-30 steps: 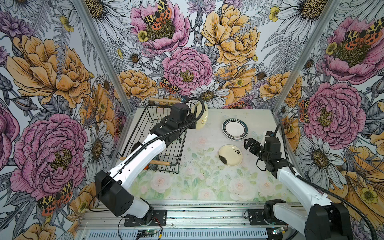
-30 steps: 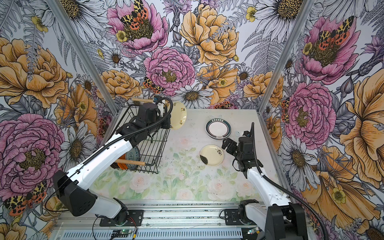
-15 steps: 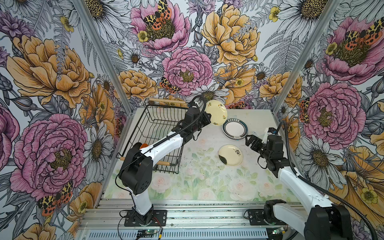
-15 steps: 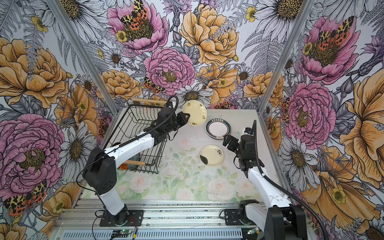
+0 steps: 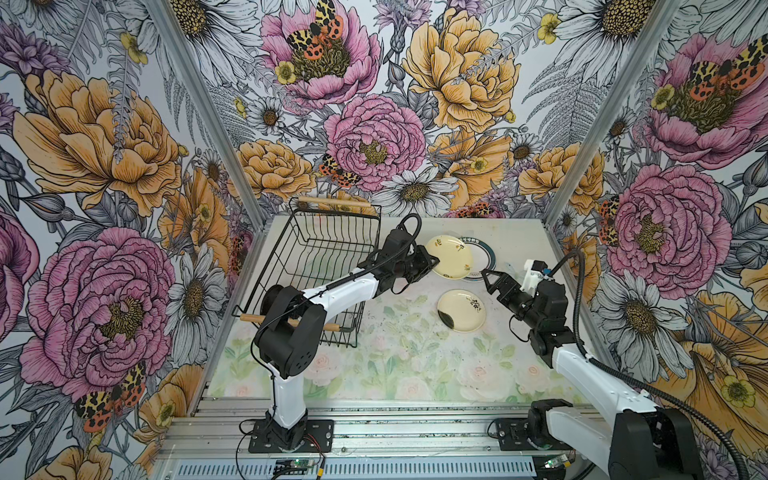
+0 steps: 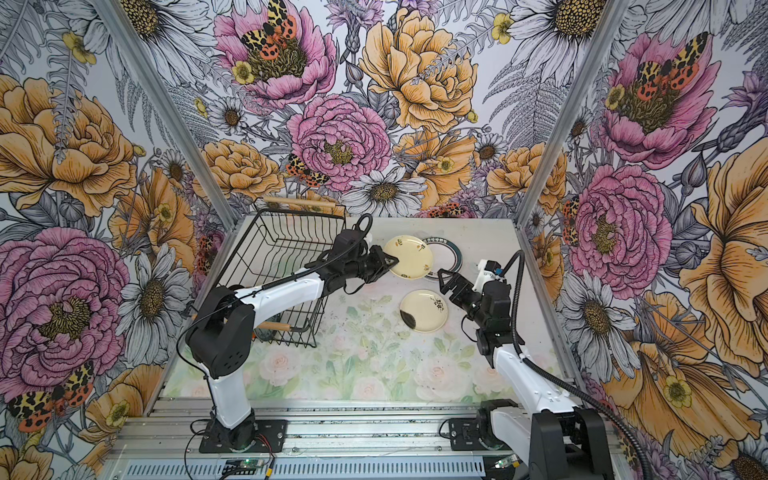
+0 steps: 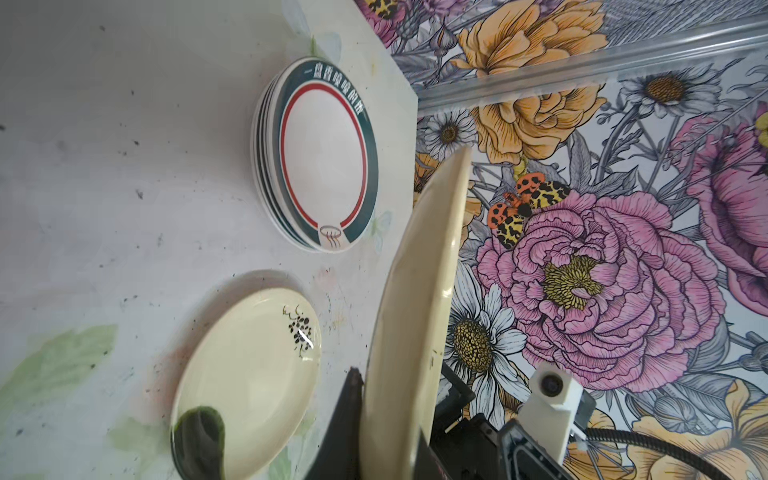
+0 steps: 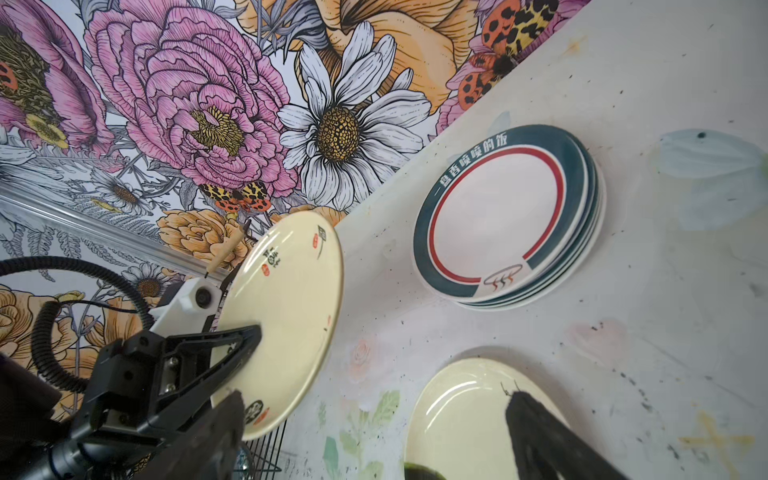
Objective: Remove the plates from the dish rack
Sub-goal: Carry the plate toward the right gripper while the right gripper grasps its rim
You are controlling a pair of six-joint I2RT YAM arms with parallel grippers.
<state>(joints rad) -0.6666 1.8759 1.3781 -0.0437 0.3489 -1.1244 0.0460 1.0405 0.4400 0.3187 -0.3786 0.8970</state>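
Note:
My left gripper is shut on the rim of a cream floral plate. It holds the plate tilted in the air, right of the dish rack and partly over a stack of teal-rimmed plates. In the left wrist view the held plate shows edge-on between the fingers. Another cream plate lies flat on the table. My right gripper stands open and empty, beside that flat plate and facing the held one.
The black wire rack with wooden handles sits at the back left; my left arm's elbow covers its near end. Flowered walls close in on three sides. The floral table mat lies in front of the plates.
My left gripper carried the cream plate from above the rack to the right, to the stack's edge. The right gripper shifted slightly and stayed open.

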